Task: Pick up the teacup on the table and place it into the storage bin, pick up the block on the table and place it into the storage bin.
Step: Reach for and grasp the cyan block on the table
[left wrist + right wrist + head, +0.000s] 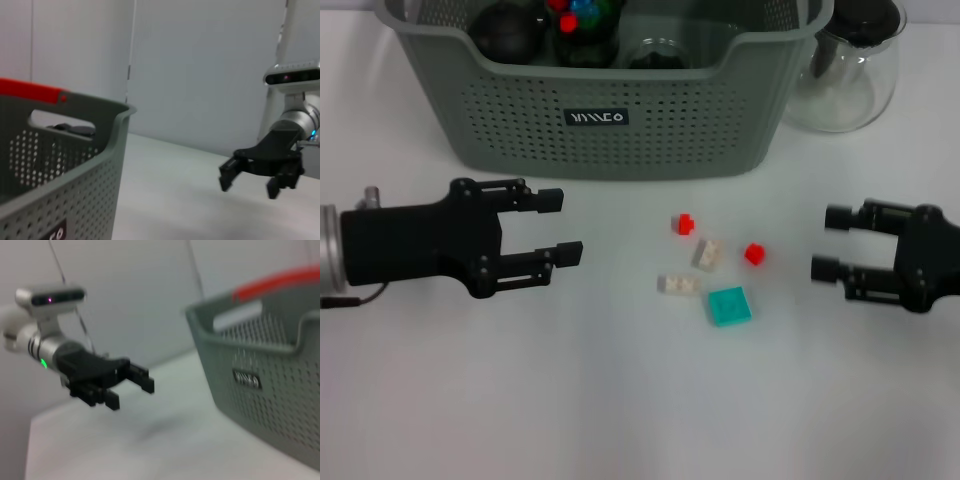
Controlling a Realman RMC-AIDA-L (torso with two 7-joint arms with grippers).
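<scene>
White table [620,400], seen from the head camera. Storage bin [610,110] at the far edge, grey-green, perforated walls, black label facing forward; dark rounded items inside, too hidden to name with certainty, possibly including the teacup. Clear glass carafe [845,75] with black lid just beside the bin on the right.

Loose blocks grouped near the table's middle, in front of the bin and apart from it: small red block [684,224], beige block [708,254], second red block [754,254], pale flat block [679,284], teal square block [729,305]. None touched by either arm.

Left gripper [563,226] over the table to the left of the blocks, well apart from them, fingers spread wide, nothing between them. Right gripper [827,243] to the right of the blocks, also parted and empty, pointing toward the group.

Left wrist view: bin corner [75,165] close by, right gripper [248,183] farther off, jaws apart. Right wrist view: left gripper [131,388] above the table, bin [270,380] alongside.
</scene>
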